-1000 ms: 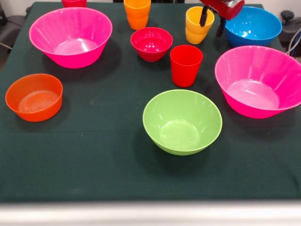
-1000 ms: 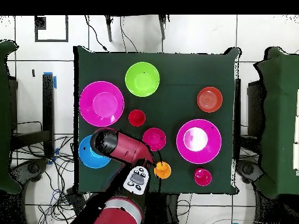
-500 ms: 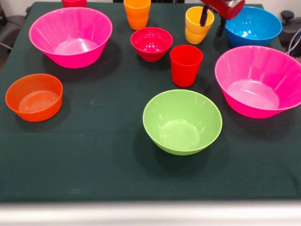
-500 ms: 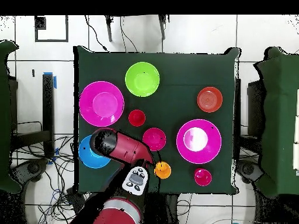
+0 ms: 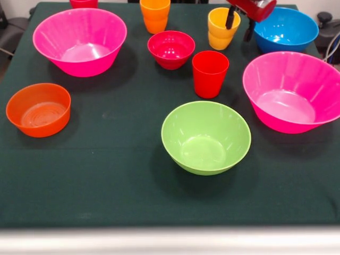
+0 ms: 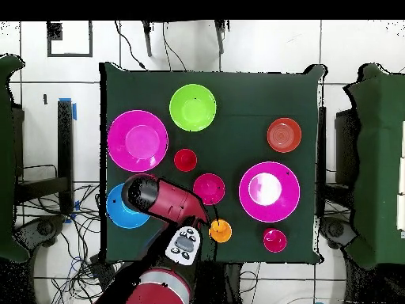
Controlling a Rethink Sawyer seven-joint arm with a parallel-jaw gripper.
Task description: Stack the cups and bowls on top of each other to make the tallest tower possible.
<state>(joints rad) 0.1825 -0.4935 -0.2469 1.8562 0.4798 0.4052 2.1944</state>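
My gripper [image 5: 239,25] hangs at the far right of the table, open. One finger [image 5: 229,19] dips inside the yellow cup [image 5: 220,32]; the other [image 5: 248,32] is outside its right wall, beside the blue bowl [image 5: 287,29]. The orange cup [image 5: 154,16], the red cup [image 5: 210,73] and the small crimson bowl [image 5: 171,49] stand apart. Two hot-pink bowls [image 5: 79,40] [image 5: 292,90], the lime-green bowl [image 5: 205,137] and the small orange bowl [image 5: 38,109] stand alone and empty. Nothing is stacked. In the overhead view the arm [image 6: 166,202] hides the yellow cup and the gripper.
A small pink-red vessel [image 5: 83,2] shows at the far edge; it also shows in the overhead view [image 6: 274,240]. The dark green cloth [image 5: 106,175] covers the table. Cables and floor tiles surround the table in the overhead view.
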